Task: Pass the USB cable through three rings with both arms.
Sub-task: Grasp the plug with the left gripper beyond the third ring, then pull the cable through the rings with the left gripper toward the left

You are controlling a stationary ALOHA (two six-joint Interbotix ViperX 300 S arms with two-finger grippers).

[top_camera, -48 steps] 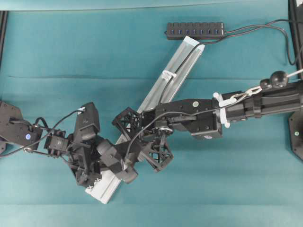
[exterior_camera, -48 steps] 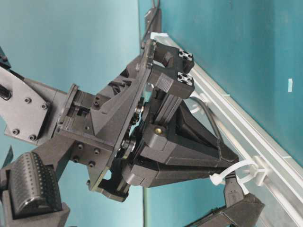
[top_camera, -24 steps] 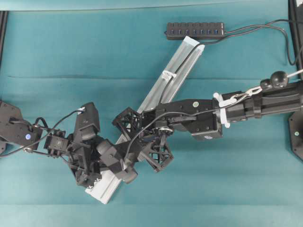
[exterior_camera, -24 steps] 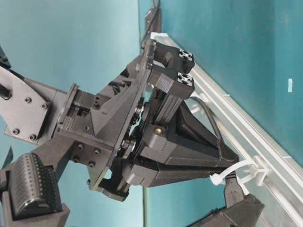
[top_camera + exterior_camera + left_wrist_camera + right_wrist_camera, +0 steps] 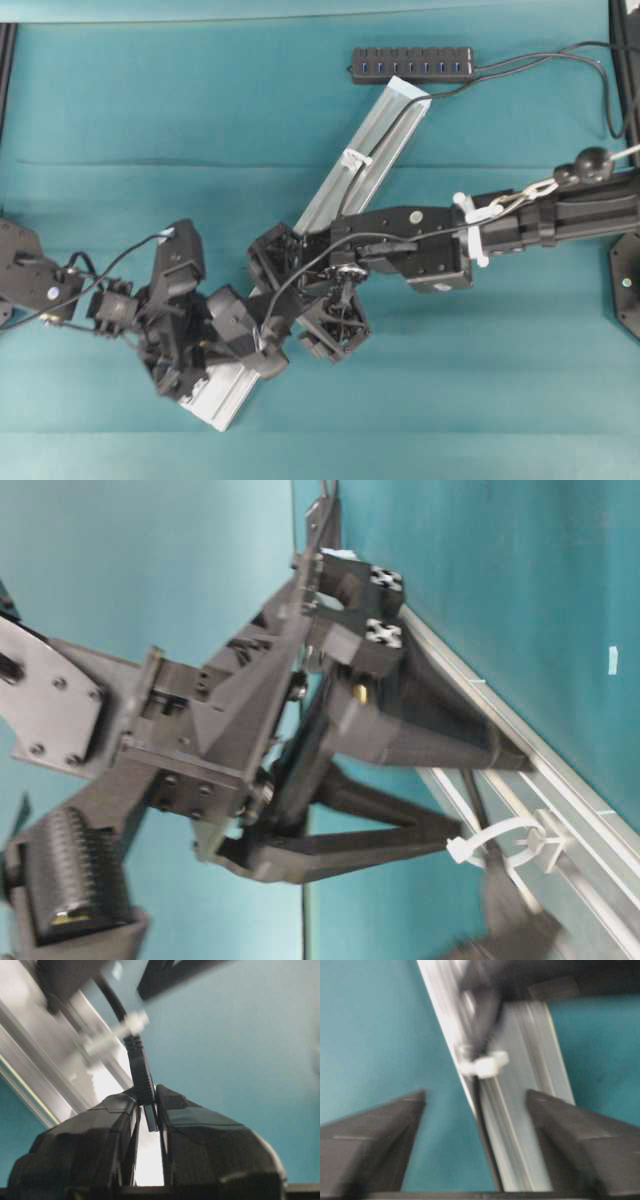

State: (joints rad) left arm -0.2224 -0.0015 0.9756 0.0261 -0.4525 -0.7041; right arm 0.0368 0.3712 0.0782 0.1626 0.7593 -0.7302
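Note:
The USB cable runs down a silver rail lying slantwise on the teal table. Its dark plug is pinched between the fingers of my left gripper, just past a blurred white ring. My right gripper is open, one finger on each side of the rail, and the cable passes untouched between them below the same ring. From above, my right gripper straddles the rail's middle and my left gripper sits near its lower end. A further ring shows higher up.
A black multi-port hub lies at the back beyond the rail's top end, with cords trailing to the right edge. In the table-level view a ring stands on the rail beside the spread right fingers.
My right gripper has gone from shut on the cable to wide open. My left arm has shifted slightly left and down the rail with the plug still in its jaws.

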